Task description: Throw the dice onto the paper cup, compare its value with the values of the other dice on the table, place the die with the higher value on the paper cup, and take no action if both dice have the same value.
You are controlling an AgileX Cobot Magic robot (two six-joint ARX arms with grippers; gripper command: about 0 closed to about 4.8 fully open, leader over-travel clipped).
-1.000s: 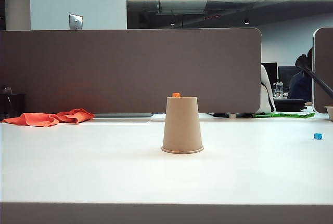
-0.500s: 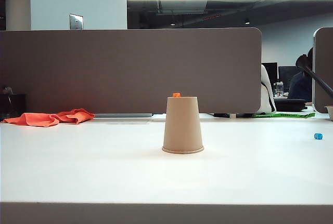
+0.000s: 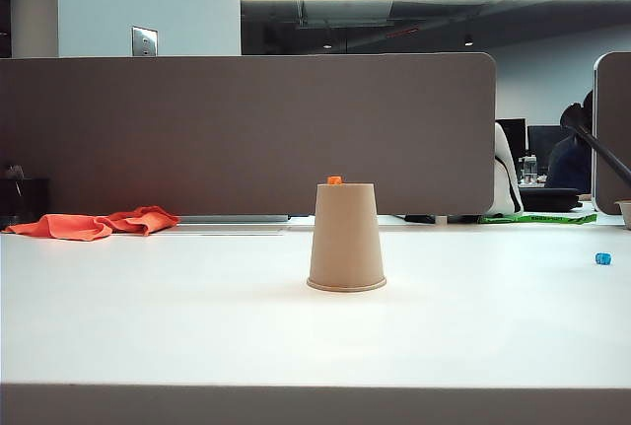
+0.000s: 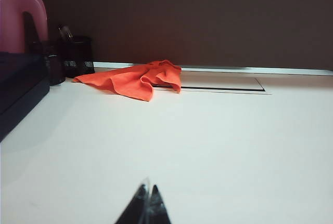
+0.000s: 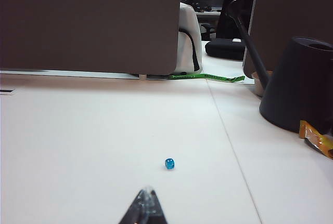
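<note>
Two dice: orange die (image 3: 334,179) atop paper cup (image 3: 346,238), mid-table; blue die (image 3: 602,258) near right edge. Left gripper (image 4: 148,197) and right gripper (image 5: 147,199): jaws pressed together, empty, well above table (image 3: 177,317). Placement apparently complete; no further move needed.

We see table (image 3: 177,326) mostly bare: wide free room along front edge and both sides of cup (image 3: 346,238). Cup stands alone mid-table, orange die (image 3: 334,179) on top. Blue die (image 3: 602,258) near right edge, well apart from cup. Cloth (image 3: 94,223) at back left edge. Dark watering can (image 5: 304,86) blocks back right corner. Left gripper (image 4: 148,203) and right gripper (image 5: 145,203), both closed, well above bare table.
</note>
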